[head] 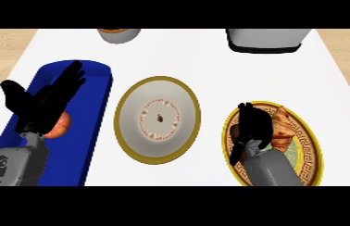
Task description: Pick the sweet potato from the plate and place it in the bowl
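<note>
Curling down over the yellow-rimmed plate (309,148) at the lower right of the frame, the right hand (252,123) has its fingers closed round the orange-brown sweet potato (283,130), which lies on the plate, partly hidden by the hand. At frame centre sits the bowl (157,120), gold-rimmed with a pale inside. At the left, the left hand (48,100) shows with straight, spread fingers over a blue tray (96,109), where a reddish fruit (60,126) peeks out beneath it. Two grey objects, a round one (120,34) and a boxy one (265,39), stand at the top edge of the white bench (205,67).
</note>
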Robot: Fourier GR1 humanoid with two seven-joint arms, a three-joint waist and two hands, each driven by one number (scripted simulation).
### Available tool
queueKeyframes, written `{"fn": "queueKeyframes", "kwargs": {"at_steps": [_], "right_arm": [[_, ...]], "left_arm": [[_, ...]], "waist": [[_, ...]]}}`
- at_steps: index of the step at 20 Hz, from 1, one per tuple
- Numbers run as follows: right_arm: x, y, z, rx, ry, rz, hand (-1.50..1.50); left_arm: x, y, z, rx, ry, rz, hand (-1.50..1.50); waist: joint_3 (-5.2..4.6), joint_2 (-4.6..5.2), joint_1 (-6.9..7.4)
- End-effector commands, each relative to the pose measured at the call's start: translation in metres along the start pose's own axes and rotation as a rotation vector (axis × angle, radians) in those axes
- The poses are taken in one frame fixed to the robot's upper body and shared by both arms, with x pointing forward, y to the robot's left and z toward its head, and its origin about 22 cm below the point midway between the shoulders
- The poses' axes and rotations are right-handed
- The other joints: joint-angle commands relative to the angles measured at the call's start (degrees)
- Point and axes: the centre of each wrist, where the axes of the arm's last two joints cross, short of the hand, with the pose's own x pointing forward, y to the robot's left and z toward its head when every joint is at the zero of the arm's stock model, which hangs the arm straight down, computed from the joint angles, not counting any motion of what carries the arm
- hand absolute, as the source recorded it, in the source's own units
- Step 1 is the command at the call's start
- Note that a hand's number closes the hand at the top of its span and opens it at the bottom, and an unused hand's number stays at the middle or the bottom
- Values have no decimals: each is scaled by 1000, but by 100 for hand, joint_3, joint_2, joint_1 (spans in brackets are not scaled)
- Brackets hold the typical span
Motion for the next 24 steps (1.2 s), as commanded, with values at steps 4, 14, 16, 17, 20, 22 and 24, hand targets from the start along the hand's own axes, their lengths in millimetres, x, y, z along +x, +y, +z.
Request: {"fn": "queueKeyframes", "kwargs": {"at_steps": [4,14,16,17,20,22,24], "right_arm": [[-1,9,-4,-65,-33,23,150],[4,-4,30,-90,-109,34,150],[14,7,26,-126,-123,39,150],[5,-15,25,-148,-146,47,150],[-4,37,95,-99,-48,-143,150],[-16,57,121,-63,-8,-246,150],[-20,55,155,-52,2,-305,150]], "left_arm": [[-13,6,1,0,-5,16,0],[-1,4,11,15,-5,-2,0],[-4,6,-9,-5,-7,18,0],[0,6,6,-5,-2,1,0],[-2,5,11,15,10,14,0],[-15,2,14,34,13,15,0],[-12,14,18,56,36,11,0]], "waist": [[29,48,-8],[29,36,-20],[29,48,-29],[29,42,-14],[32,-6,-132],[33,-47,-282],[28,-96,-369]]}}
